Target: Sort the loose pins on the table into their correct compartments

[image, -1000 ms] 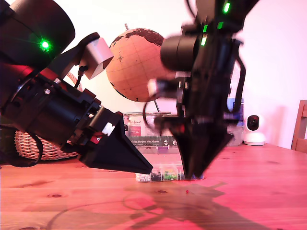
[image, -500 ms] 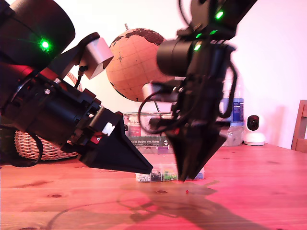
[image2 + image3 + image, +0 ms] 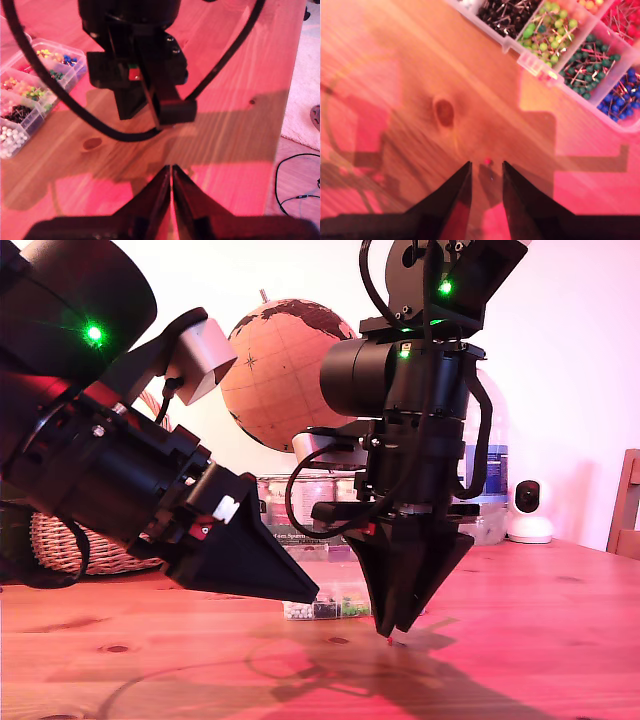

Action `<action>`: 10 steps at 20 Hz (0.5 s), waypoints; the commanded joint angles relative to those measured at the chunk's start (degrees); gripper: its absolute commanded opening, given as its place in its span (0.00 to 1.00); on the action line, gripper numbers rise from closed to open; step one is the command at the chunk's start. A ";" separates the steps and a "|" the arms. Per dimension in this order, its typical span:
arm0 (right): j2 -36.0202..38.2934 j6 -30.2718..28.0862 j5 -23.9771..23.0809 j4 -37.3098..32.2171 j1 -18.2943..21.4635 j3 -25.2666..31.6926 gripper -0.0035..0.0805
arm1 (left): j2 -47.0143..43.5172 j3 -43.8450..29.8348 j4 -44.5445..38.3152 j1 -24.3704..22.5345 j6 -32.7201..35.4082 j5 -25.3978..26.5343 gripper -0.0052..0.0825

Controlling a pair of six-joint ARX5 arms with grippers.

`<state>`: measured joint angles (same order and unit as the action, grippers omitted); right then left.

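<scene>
Red is the colour to look for: one loose pin (image 3: 487, 161) with a tiny red head lies on the bare wood of the tabletop (image 3: 395, 60), just beyond the tips of your second hand (image 3: 486, 164). That hand's two dark fingers stand spread with a narrow gap, and the pin's head sits in line with that gap. Whether the fingers touch the pin you cannot tell. In the exterior view the second hand (image 3: 392, 632) points straight down at mid-frame, its tip just above the tabletop (image 3: 540, 640) and the red pin (image 3: 390, 640).

The clear plastic box (image 3: 540, 67) lies open beyond the pin, well apart from it. Its compartments hold black, light green, dark green and blue pins, with red ones at the edge. A dark knot (image 3: 443, 111) marks the wood to the left of the pin.

Your first hand (image 3: 171, 170) has its fingers pressed together, with nothing between them. It hangs over bare wood and faces the second arm, with the box (image 3: 55, 47) off to one side. In the exterior view it (image 3: 312, 598) slants down from the exterior view's left, its tip just in front of the box (image 3: 330, 608).
</scene>
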<state>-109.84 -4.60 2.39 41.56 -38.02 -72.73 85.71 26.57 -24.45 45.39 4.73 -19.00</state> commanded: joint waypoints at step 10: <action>-3.28 -0.46 0.11 -0.52 -0.57 -0.79 0.23 | 0.94 -0.11 -0.44 0.26 0.20 -0.02 0.03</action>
<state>-111.15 -4.62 2.44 41.19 -38.02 -73.12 85.71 26.57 -24.45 45.39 4.73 -19.00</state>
